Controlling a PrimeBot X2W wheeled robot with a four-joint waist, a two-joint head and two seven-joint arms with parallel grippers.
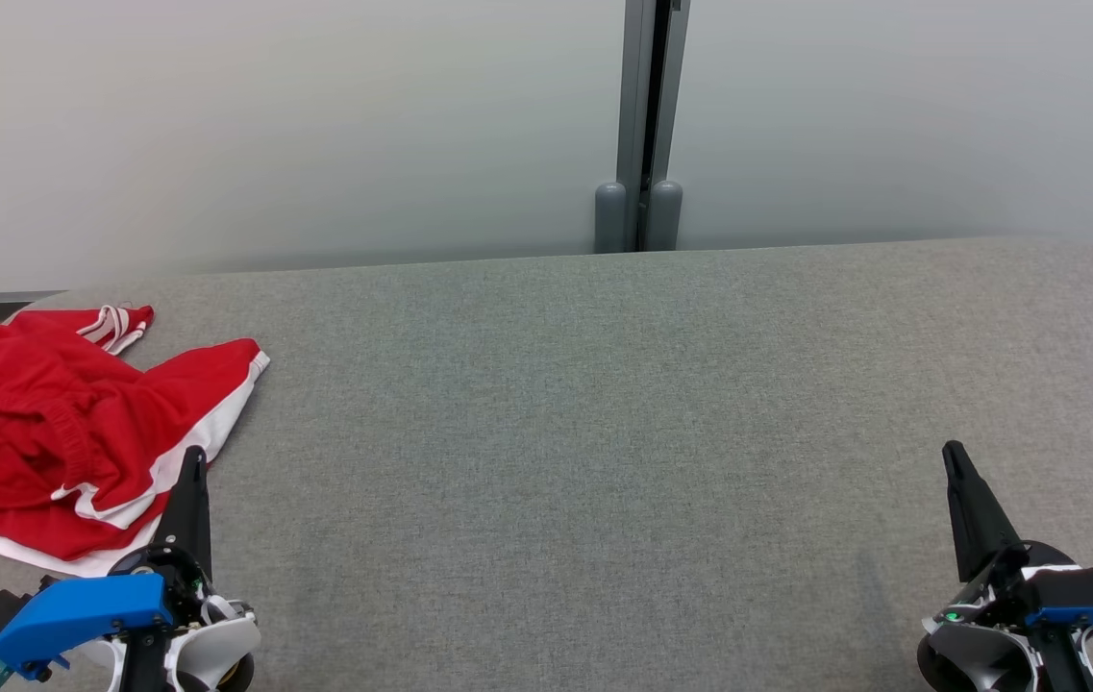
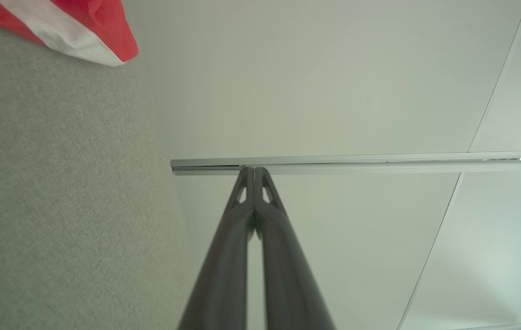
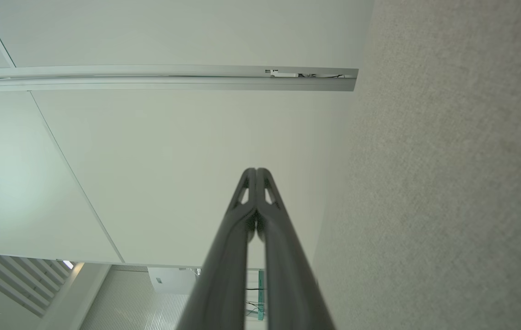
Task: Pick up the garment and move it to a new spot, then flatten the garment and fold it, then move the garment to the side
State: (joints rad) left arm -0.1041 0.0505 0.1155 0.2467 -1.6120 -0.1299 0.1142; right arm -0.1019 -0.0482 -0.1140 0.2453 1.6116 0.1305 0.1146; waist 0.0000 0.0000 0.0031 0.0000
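Grey felt-covered bench (image 1: 623,413); pale partition wall (image 1: 267,125) behind; grey metal post (image 1: 642,96) joins panels, two rounded caps (image 1: 609,216) at base.

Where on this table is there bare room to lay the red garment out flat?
Bare grey table runs from the garment rightward to the table's right side, and from the wall down to the left gripper and right gripper. It is crowded only at the left, where the crumpled garment lies near the left gripper.

my fingers (image 2: 223,266) are long, dark and tapered, with small triangular cut-outs near the tips. blue housing (image 1: 85,615) sits over white shells (image 1: 224,639) at each wrist; a green light (image 1: 953,615) glows on the right.
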